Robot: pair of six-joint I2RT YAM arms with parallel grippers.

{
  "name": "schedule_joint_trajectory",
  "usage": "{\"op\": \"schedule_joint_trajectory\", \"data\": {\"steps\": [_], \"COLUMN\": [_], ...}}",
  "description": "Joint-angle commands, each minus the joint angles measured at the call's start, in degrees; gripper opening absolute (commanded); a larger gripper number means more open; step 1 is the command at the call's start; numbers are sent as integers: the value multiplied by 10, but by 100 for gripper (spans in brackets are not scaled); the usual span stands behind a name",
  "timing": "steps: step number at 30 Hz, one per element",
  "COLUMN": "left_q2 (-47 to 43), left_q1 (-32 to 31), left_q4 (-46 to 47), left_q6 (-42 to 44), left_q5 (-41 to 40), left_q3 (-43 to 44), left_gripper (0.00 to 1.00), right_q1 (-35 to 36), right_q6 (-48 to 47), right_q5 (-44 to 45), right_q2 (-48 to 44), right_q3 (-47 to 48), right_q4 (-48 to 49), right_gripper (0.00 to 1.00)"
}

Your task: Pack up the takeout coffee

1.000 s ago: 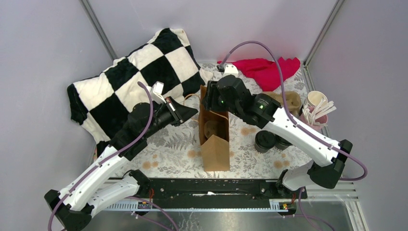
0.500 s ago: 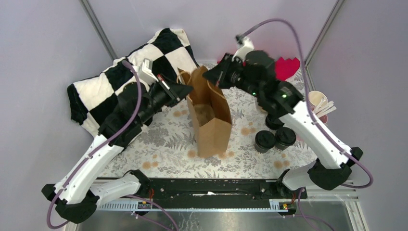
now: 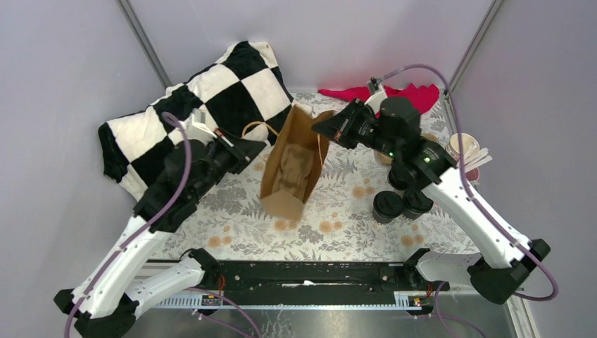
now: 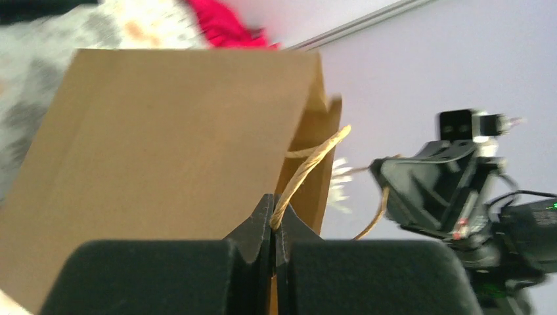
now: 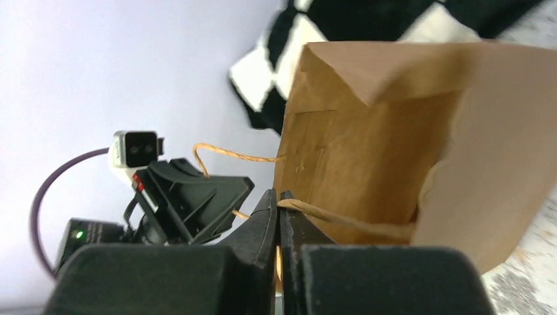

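Note:
A brown paper bag (image 3: pixel 288 169) hangs tilted over the middle of the table, mouth up and towards the back. My left gripper (image 3: pixel 259 146) is shut on one twine handle (image 4: pixel 309 164), its tips (image 4: pixel 273 203) pinching the cord beside the bag (image 4: pixel 164 151). My right gripper (image 3: pixel 318 128) is shut on the other handle (image 5: pixel 341 220), at the rim of the bag (image 5: pixel 381 144). Three black lidded takeout coffee cups (image 3: pixel 388 206) (image 3: pixel 417 202) (image 3: pixel 400 176) stand to the right of the bag, one partly under my right arm.
A black-and-white checked pillow (image 3: pixel 197 113) lies at the back left, close behind my left gripper. A red cloth (image 3: pixel 405 95) lies at the back right. A pink cup of wooden stirrers with a white cup (image 3: pixel 466 153) stands at the right edge.
The right gripper has shut on the bag's handle. Both grippers raised the bag off the table, and it has swung left and tilted.

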Motion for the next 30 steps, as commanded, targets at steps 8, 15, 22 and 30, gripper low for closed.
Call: {"op": "schedule_joint_trajectory", "data": {"steps": [8, 15, 22, 30], "left_q2": [75, 48, 3, -20], "left_q1": [91, 91, 97, 117], "left_q4": [-77, -107, -34, -20], "left_q6": [63, 36, -37, -77], "left_q5": [126, 56, 82, 105], "left_q3": [165, 151, -6, -45], "left_gripper": [0, 0, 0, 0], "right_q1": [-48, -80, -180, -231], "right_q6": [-27, 55, 222, 166], "right_q5": [-129, -209, -446, -587], "right_q2": [69, 22, 40, 78], "right_q3": [113, 10, -122, -113], "right_q4": [-10, 93, 343, 315], "right_gripper": [0, 0, 0, 8]}}
